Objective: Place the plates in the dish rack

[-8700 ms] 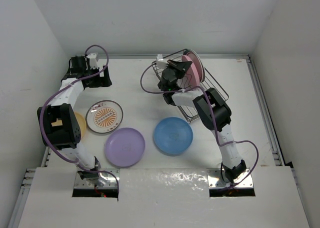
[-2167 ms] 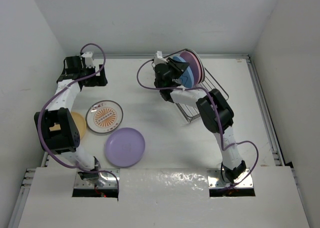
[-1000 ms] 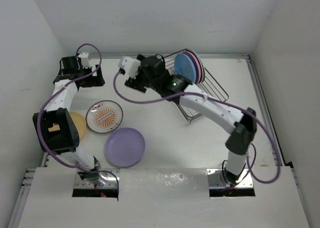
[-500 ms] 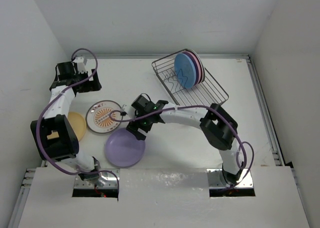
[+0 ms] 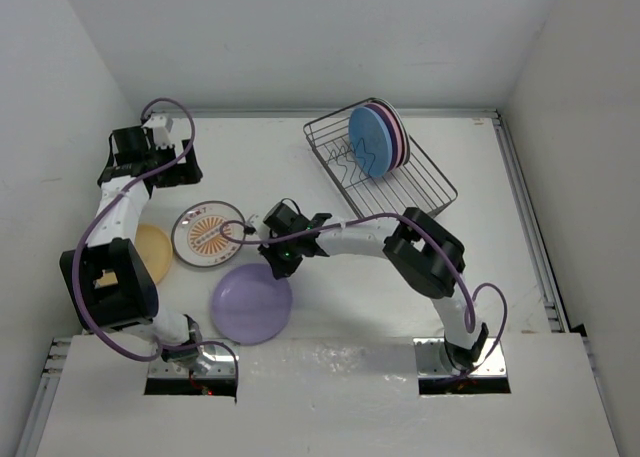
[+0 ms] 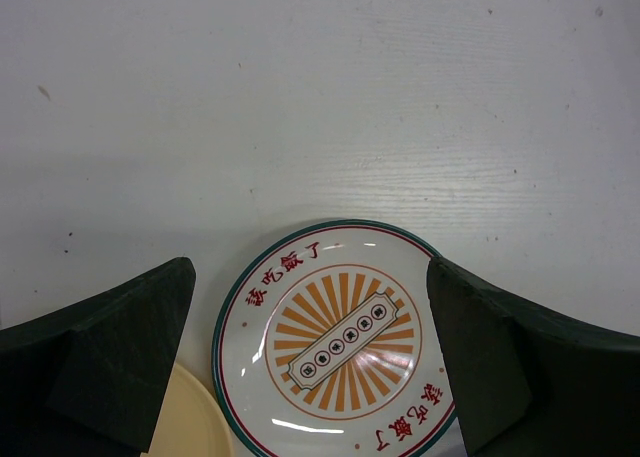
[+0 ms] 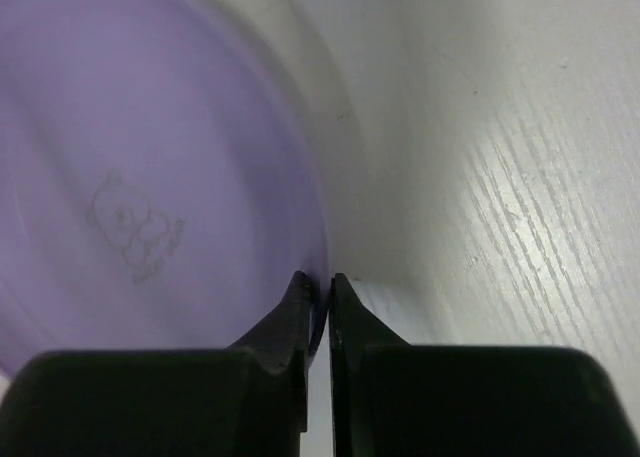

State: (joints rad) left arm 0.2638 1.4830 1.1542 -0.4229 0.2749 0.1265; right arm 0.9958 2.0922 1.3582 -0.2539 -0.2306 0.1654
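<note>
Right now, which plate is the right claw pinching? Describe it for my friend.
On the white table, look near the front edge, left of centre. The purple plate lies there, rim pinched by the right gripper. Unlike the neighbouring sunburst plate and yellow plate, it is plain purple.

Far end of dish rack point(image 5: 441, 172): upright plates point(image 5: 377, 140); nearer slots point(image 5: 395, 199) open.

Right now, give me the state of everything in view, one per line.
Purple plate: on table, rim gripped.
Sunburst plate: flat on table, untouched.
Yellow plate: flat on table.
Blue plate: upright in rack.
Rack: partly loaded.
Right jaws: shut on purple plate.
Left jaws: open, holding nothing.
</note>
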